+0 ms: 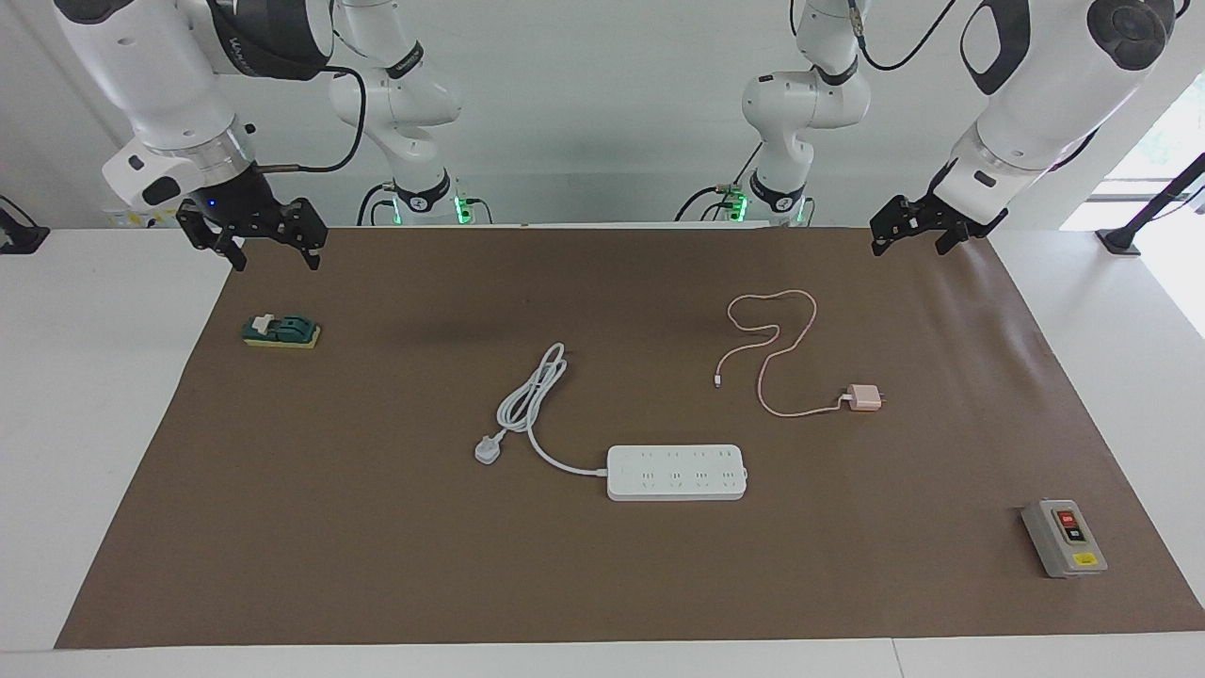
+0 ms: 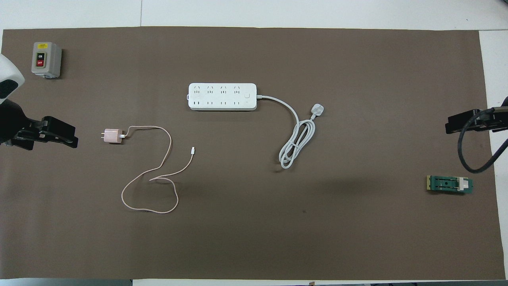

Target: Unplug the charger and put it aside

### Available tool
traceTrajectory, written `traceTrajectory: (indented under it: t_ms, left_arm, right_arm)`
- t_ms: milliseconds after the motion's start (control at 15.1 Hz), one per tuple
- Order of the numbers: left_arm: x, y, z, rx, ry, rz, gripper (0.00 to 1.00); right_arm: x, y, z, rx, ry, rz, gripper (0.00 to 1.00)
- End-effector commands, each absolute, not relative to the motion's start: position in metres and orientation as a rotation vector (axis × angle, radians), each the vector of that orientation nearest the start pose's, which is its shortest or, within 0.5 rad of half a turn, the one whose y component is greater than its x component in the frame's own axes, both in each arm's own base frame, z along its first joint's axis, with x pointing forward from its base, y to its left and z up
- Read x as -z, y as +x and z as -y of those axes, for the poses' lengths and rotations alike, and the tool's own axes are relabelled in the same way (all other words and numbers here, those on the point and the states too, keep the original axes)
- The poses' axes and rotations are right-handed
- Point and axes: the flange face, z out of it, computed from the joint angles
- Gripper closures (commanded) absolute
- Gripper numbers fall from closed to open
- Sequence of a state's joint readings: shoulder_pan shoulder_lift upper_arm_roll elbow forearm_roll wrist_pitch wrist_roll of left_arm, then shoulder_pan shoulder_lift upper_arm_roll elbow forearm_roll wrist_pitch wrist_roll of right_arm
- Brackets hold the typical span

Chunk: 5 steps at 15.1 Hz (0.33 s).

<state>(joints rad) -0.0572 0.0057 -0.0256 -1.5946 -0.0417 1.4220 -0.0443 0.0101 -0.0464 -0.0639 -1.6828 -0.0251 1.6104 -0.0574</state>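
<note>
1. Facing view: charger [image 1: 864,397] is lying unplugged on the brown mat [image 1: 602,584], at about 2 o'clock from the power strip [image 1: 676,472] (cable [image 1: 772,334] looping toward the robots).
2. Left gripper [image 1: 911,237] is hovering over the mat's edge, jaws spread, holding nothing.
3. Right gripper [image 1: 268,250] is hanging above the green switch [image 1: 281,330], jaws spread.

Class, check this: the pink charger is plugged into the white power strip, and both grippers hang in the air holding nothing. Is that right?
One error: the charger is not plugged in. It lies on the mat, apart from the power strip, nearer the robots, as the overhead view shows. The left gripper and right gripper do hang in the air holding nothing.
</note>
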Motion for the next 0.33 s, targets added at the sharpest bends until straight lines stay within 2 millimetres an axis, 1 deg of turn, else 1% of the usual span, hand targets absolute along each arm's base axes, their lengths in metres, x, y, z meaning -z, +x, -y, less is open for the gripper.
traceTrajectory:
  t_ms: [0, 264]
  left_arm:
    - [-0.5994, 0.539, 0.0493, -0.263, -3.144, -0.077, 0.0]
    - [-0.5995, 0.5392, 0.0493, -0.261, -3.144, -0.077, 0.0]
  right_arm:
    - [-0.6005, 0.5324, 0.0316, -0.044, -3.146, -0.016, 0.0]
    - [-0.6005, 0.5325, 0.03, -0.044, -3.146, -0.016, 0.0]
